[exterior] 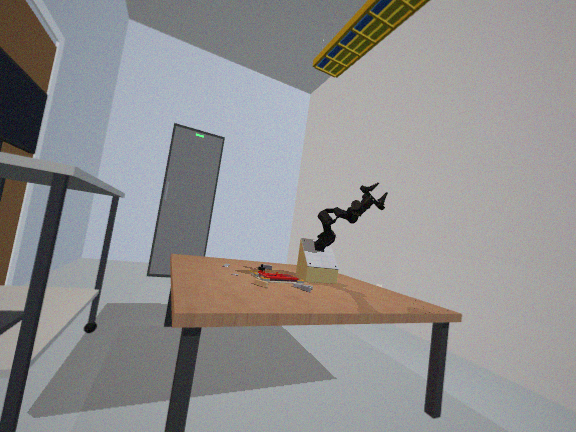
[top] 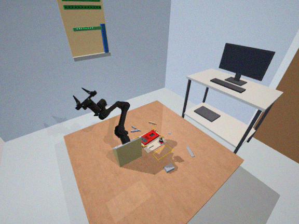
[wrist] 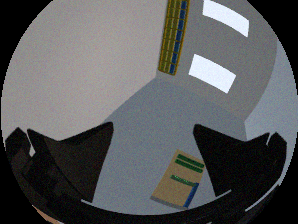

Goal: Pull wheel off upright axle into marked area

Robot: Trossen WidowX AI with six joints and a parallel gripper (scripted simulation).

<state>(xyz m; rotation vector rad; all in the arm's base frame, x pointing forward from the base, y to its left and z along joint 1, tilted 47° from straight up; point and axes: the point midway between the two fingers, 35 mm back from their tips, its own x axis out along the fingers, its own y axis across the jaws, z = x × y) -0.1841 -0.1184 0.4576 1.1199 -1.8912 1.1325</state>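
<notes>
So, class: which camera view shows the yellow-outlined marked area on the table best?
The top view: the marked area shows whole, a yellow rectangle beside the wheel. The exterior view skims the table edge-on, so the outline is not discernible. The wrist view points at wall and ceiling.

A plain lab or workshop room: a wooden worktable (top: 145, 192) strewn with small parts, a rolling desk (top: 249, 97) carrying monitor (top: 245, 62) and keyboard (top: 227, 85), a pegboard (top: 84, 28) on the wall, and a grey door (exterior: 186, 200).

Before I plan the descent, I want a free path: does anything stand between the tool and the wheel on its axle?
Nothing visible does. The open tool points up and away behind the base. The wheel sits past the red block, on the far side of the base from the tool; the olive box stands beside the base.
</notes>
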